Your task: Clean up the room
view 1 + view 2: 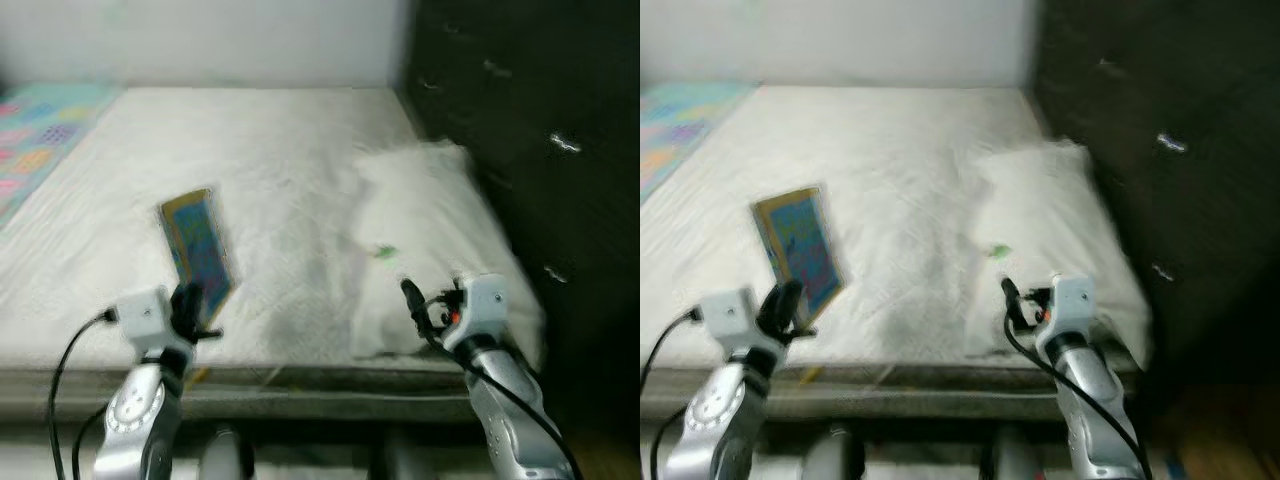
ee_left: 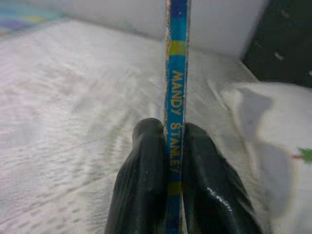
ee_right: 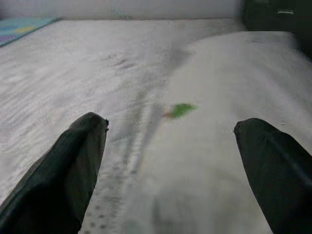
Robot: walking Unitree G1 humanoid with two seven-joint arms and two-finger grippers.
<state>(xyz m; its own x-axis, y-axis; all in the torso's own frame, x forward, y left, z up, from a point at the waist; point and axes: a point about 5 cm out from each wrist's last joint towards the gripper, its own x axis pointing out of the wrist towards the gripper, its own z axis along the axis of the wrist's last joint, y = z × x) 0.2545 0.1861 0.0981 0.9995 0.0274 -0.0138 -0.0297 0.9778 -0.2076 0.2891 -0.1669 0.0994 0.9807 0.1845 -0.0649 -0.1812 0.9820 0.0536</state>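
A thin blue and yellow picture book (image 1: 198,248) is held up over the near left part of the white bed (image 1: 270,150). My left gripper (image 1: 188,305) is shut on its lower edge; the left wrist view shows the book's spine (image 2: 174,97) clamped between both black fingers (image 2: 146,180). My right gripper (image 1: 415,300) stands open near the bed's front edge, in front of a white pillow (image 1: 420,220) that has a small green mark (image 3: 181,110). Nothing lies between its fingers (image 3: 63,170).
A dark tufted headboard (image 1: 530,150) rises along the bed's right side. A colourful patterned blanket (image 1: 40,130) lies at the far left. A white wall (image 1: 200,40) stands behind the bed. The bed's grey front edge (image 1: 300,385) runs just below both grippers.
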